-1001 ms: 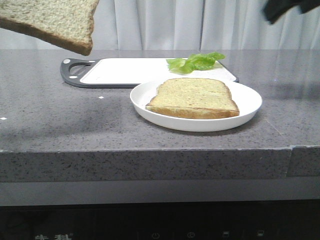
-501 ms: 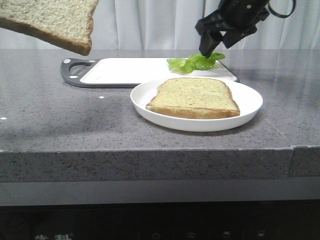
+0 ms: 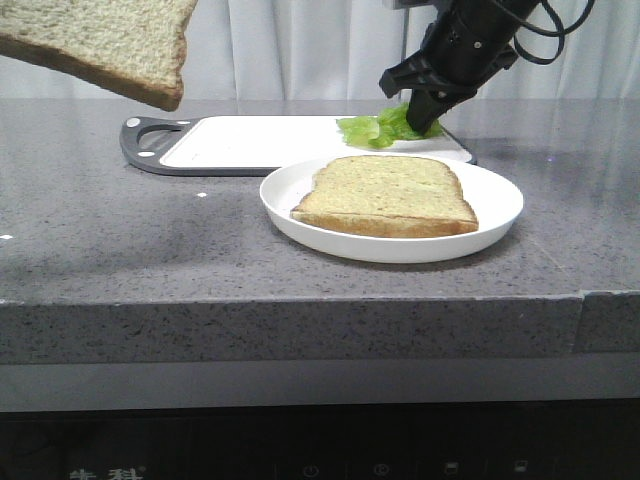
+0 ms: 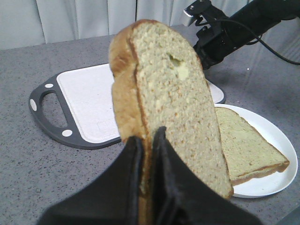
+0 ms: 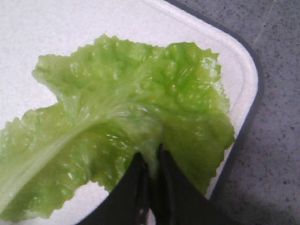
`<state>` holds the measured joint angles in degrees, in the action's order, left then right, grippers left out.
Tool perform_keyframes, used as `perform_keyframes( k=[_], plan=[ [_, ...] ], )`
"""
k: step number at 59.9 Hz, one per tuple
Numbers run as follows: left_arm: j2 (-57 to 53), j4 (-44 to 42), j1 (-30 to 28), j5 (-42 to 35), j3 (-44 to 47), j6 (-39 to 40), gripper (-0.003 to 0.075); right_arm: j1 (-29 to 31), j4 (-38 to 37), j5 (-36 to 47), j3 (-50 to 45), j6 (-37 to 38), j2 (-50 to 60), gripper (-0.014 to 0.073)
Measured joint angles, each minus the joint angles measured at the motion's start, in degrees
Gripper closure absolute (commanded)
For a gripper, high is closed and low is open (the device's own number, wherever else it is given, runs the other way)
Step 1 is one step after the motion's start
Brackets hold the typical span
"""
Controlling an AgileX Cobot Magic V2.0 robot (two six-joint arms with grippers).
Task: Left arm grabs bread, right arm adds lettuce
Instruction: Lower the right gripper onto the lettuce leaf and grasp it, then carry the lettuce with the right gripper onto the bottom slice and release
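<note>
Bread, thick speckled slice, pinched in left tool; crinkly lettuce nipped by right tool.

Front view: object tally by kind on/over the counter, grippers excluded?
Bread slices: 2, bread held in the left gripper, a thinner slice on the plate
Lettuce leaves: 1, pinched by the right gripper
Plates: 1
Cutting boards: 1
Total: 5
</note>
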<state>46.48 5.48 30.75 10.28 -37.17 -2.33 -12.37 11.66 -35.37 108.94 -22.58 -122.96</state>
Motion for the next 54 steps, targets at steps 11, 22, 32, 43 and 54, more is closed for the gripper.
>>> perform_keyframes(
  k=[11,22,32,43,54],
  plan=[
    [0.00,0.00,0.00,-0.08,0.00,0.00,0.0741,0.00,1.85,-1.26,0.00,-0.03,1.23,0.0654],
    [0.00,0.00,0.00,-0.08,0.00,0.00,0.0741,0.00,4.79,-2.15,-1.34,-0.38,6.05,0.0654],
    [0.00,0.00,0.00,-0.08,0.00,0.00,0.0741,-0.90,5.90,0.51,-11.24,-1.08,15.31,0.0654],
    [0.00,0.00,0.00,-0.08,0.00,0.00,0.0741,-4.84,6.41,6.08,-28.73,-1.20,28.73,0.0654],
    [0.00,0.00,0.00,-0.08,0.00,0.00,0.0741,-10.02,10.00,10.23,-43.60,-1.29,39.28,0.0654]
  ],
)
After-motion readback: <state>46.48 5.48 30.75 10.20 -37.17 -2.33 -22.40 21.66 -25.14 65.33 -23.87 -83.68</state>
